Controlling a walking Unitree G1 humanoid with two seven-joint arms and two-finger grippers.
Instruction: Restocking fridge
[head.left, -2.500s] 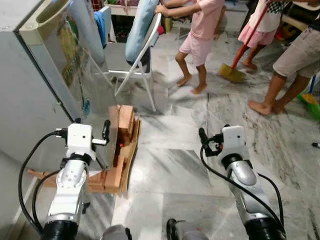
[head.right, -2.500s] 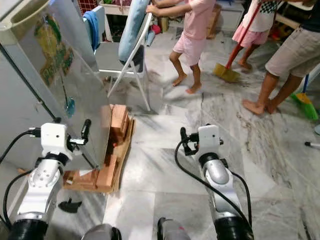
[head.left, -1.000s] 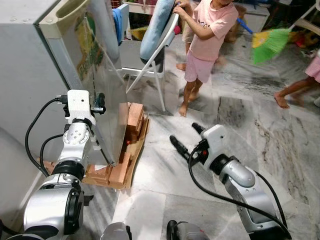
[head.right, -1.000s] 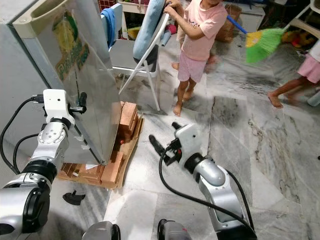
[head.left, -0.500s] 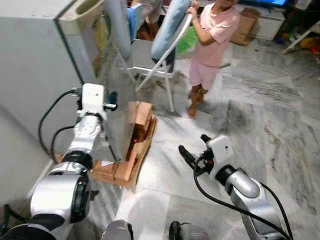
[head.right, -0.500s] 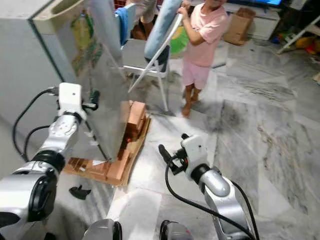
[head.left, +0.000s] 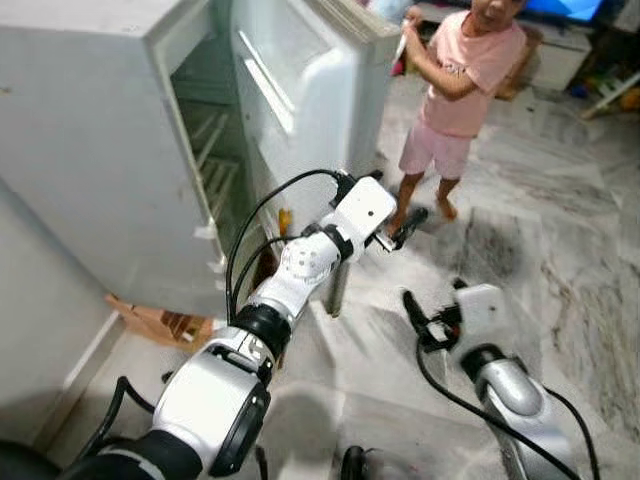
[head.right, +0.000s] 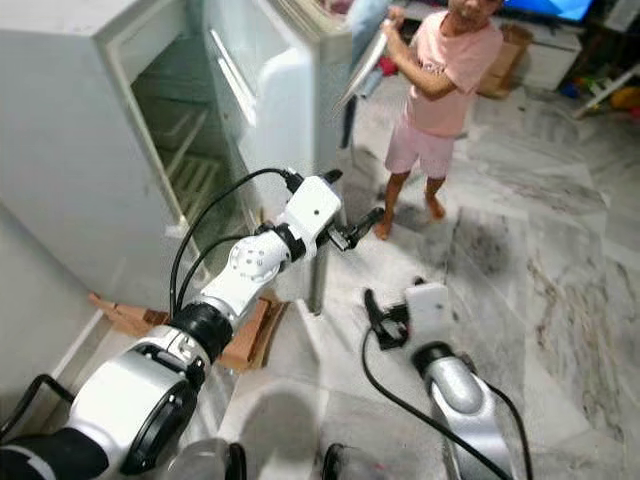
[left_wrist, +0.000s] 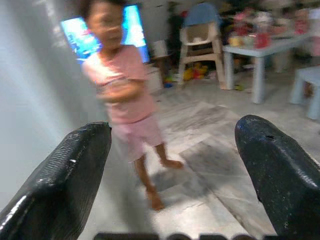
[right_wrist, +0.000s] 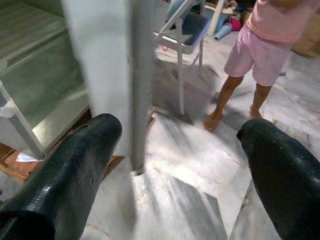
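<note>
Right pincer: nearest item, low before the robot above the marble floor, forearm bent, black fingers pointing towards the fridge. In its wrist view the two fingers stand wide apart with nothing between them; the door's lower corner lies straight ahead of them.

Left pincer: arm stretched forward and up across the body, white wrist housing just beside the free edge of the fridge door. In its wrist view the fingers are spread apart and hold nothing; they look past the door at the room.

Fridge door: swung open, upright, its long axis vertical, inner shelves facing the cabinet. It lies immediately to the left of the left pincer, which is the nearer of the two; the right sits lower and further back.

Fridge: grey cabinet at the robot's left, open, wire shelves visible inside, no stock discernible on them. It stands on a wooden pallet.

Judgement: door-opening step looks done or nearly so; no goods for restocking are visible, so loading has not begun. The next move likely turns on clearing the left arm from the door edge.

Person: pink top and shorts, barefoot, standing just beyond the door. Hazard: close to the door's swing.

Furthest: folding chair, screen, small table.
</note>
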